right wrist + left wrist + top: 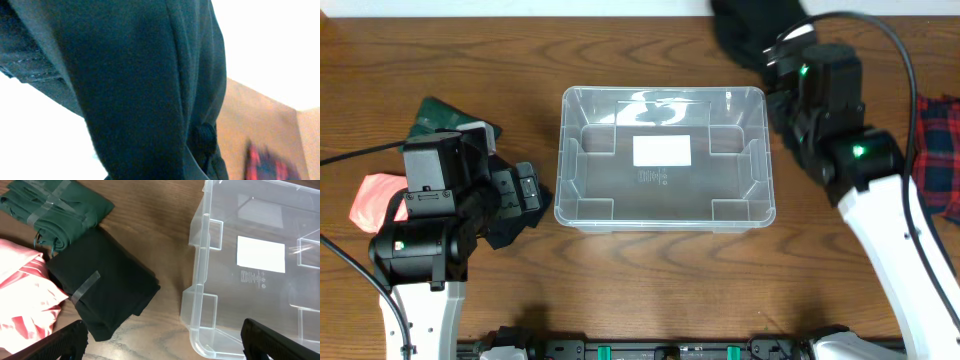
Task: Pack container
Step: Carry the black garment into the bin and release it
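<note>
At the frame's upper right, the right hand (782, 48) is clutching black cloth (738, 28). The left hand (175, 342) is gaping wide beside the container (566, 150).

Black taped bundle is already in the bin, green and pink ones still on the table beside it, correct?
No. The black taped bundle lies on the table beside the green bundle and pink bundle; left wrist view shows the bin empty.
</note>
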Robot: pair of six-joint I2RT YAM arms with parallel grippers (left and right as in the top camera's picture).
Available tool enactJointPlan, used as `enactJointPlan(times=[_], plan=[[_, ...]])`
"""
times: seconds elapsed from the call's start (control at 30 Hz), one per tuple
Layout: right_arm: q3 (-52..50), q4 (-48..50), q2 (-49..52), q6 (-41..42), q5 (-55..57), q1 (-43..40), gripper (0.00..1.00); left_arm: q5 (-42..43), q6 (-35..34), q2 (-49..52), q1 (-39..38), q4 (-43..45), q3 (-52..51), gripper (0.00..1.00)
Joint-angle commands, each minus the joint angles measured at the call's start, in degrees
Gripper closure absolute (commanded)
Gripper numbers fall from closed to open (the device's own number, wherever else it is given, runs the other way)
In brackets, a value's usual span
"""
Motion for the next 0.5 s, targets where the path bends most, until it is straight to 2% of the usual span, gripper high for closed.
enactJointPlan(times=[0.0,0.1,0.27,0.33,0.47], plan=[[1.5,0.2,-1.5,-8.6,-9.6,6.5,0.97,-0.4,-0.5,-0.2,-0.1,0.0,1.2,0.02],[1.2,-1.7,0.1,-11.0,-9.7,11.8,0.99,-2.3,-0.5,-0.2,-0.1,-0.2,1.3,0.02],[1.2,-5.5,6.4,-11.1,-10.3,16.0,0.99,-7.1,-0.6,-0.2,0.1,-2.1,1.3,0.02],[1.2,-6.1,9.9,-11.1,-11.3,17.1,0.99,-10.1,-2.8,-0.2,1.2,-3.2,1.3,0.02],[1.2,-6.2,16.5,-11.3,-12.2,18.7,0.99,-10.6,-5.8,-0.2,5.8,-4.0,1.3,0.02]])
